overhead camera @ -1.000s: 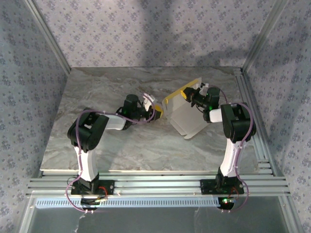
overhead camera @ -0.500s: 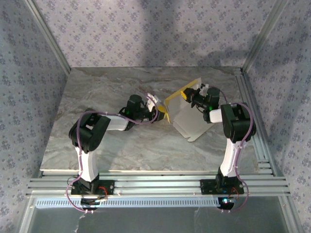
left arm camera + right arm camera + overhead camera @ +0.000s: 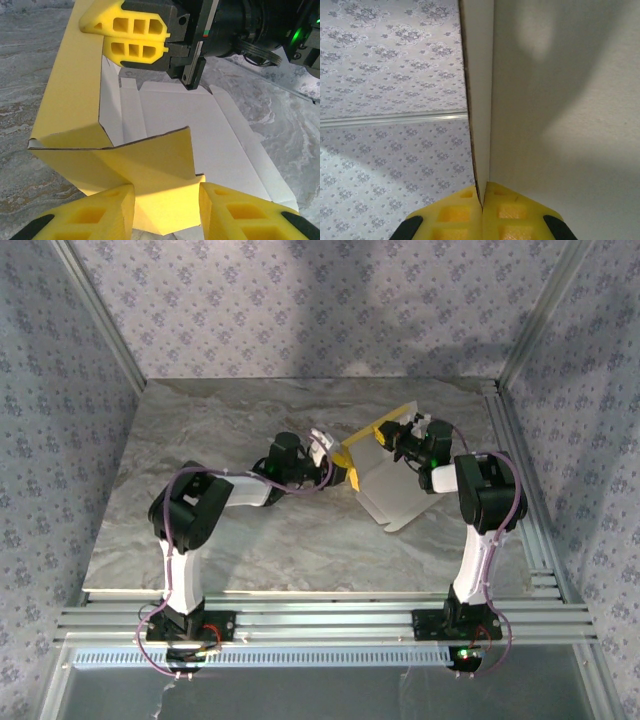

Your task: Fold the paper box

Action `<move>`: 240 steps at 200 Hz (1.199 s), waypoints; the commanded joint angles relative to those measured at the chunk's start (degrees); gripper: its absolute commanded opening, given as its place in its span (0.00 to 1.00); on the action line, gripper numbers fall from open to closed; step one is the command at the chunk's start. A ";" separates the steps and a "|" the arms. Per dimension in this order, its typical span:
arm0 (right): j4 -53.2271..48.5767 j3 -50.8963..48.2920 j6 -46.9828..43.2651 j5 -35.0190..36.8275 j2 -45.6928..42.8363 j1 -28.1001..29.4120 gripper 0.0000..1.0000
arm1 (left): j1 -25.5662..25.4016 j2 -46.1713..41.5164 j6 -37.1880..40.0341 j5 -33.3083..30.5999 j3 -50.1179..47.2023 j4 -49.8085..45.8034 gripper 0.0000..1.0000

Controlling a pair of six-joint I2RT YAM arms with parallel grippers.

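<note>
Presently, the paper box (image 3: 388,488) stands partly unfolded on the tabletop (image 3: 220,430), right of centre. It is tilted up off the surface, with its white inner face showing from above. The right hand (image 3: 386,436) is clamped on the upper edge of a raised panel, its fingers pinched flat against the card. The left hand (image 3: 338,468) is open. Its fingers (image 3: 95,215) stand apart, and a yellow flap (image 3: 150,160) at the box's left corner lies between them.
</note>
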 commanded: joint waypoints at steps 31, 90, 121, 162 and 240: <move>-1.34 -0.99 1.13 -0.34 0.36 0.50 0.00 | -1.36 1.05 0.33 -3.51 3.36 -1.78 0.42; -0.89 -0.66 1.72 -0.32 0.25 0.77 0.00 | -2.32 1.52 0.65 -10.31 6.14 -9.72 0.43; -0.64 -0.91 1.99 0.04 0.16 0.77 0.00 | -3.37 1.35 -0.79 -15.78 8.29 -15.45 0.46; -0.03 -0.57 2.80 0.41 0.44 0.94 0.00 | -6.48 -0.12 -3.43 -28.08 7.04 -18.68 0.46; 0.45 -0.53 3.38 0.57 0.28 0.94 0.00 | -8.94 0.46 -8.64 -37.90 7.50 -22.48 0.42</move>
